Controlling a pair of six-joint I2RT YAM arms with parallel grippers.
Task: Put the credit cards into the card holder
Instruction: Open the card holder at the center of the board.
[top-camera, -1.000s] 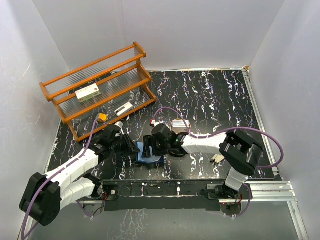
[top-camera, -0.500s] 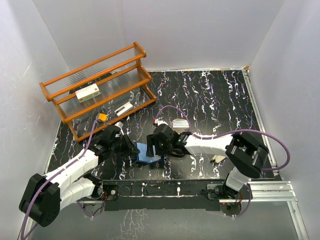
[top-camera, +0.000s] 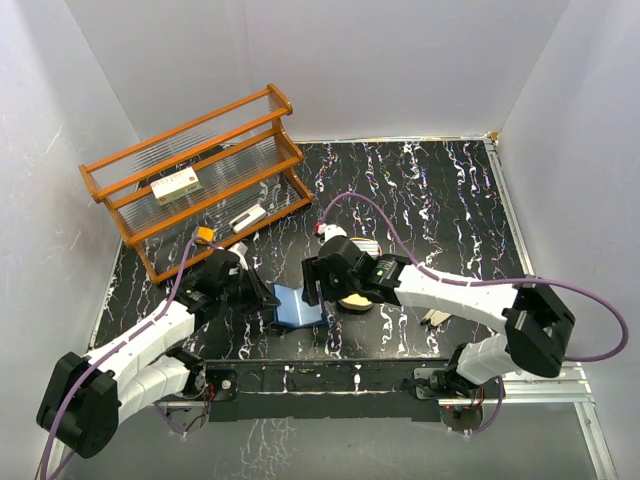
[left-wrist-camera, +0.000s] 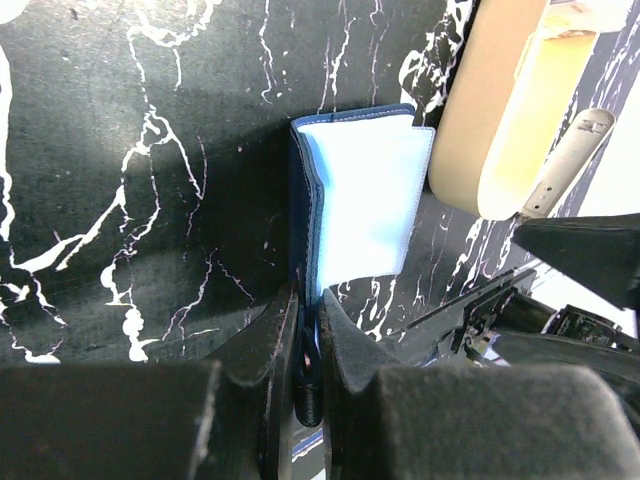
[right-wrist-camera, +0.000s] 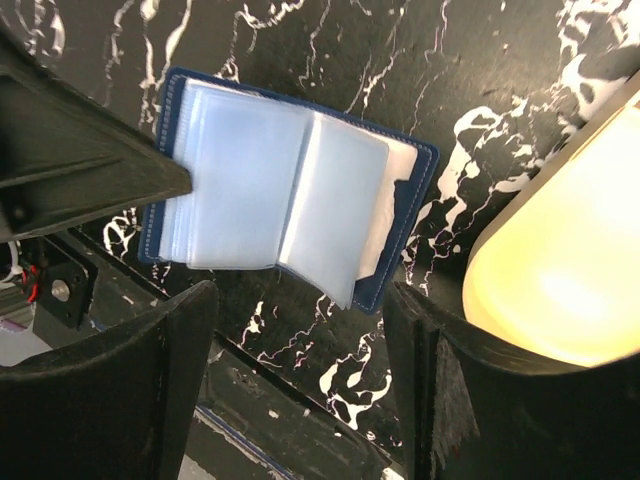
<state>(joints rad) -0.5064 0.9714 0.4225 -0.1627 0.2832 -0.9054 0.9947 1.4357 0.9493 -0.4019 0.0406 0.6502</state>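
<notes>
1. Open card holder (right-wrist-camera: 290, 190) is held tilted, one edge off surface (top-camera: 420, 190), just beside tan tray (right-wrist-camera: 560, 270), clear pockets up.
2. L fingers (left-wrist-camera: 270, 350) pinched tight on holder's edge farthest from tray.
3. R fingers (right-wrist-camera: 150, 380) spread wide, gripping nothing, over holder, near tray.

1. Left of the card holder (top-camera: 298, 306): the left gripper (top-camera: 268, 296) is clamped on that edge, and its arm fills the near-left approach.
2. Above the card holder: the right gripper (right-wrist-camera: 300, 292) hangs with its fingers spread wide, one on either side, and its arm covers the right-hand approach.
3. Right of the card holder: the tan tray (right-wrist-camera: 560, 280) lies just beside it, with only a narrow strip between them.
4. Beyond the card holder: the bare table (top-camera: 430, 200) is open to the back wall.
5. Far left of the card holder: the wooden rack (top-camera: 210, 165) stands well apart.
</notes>
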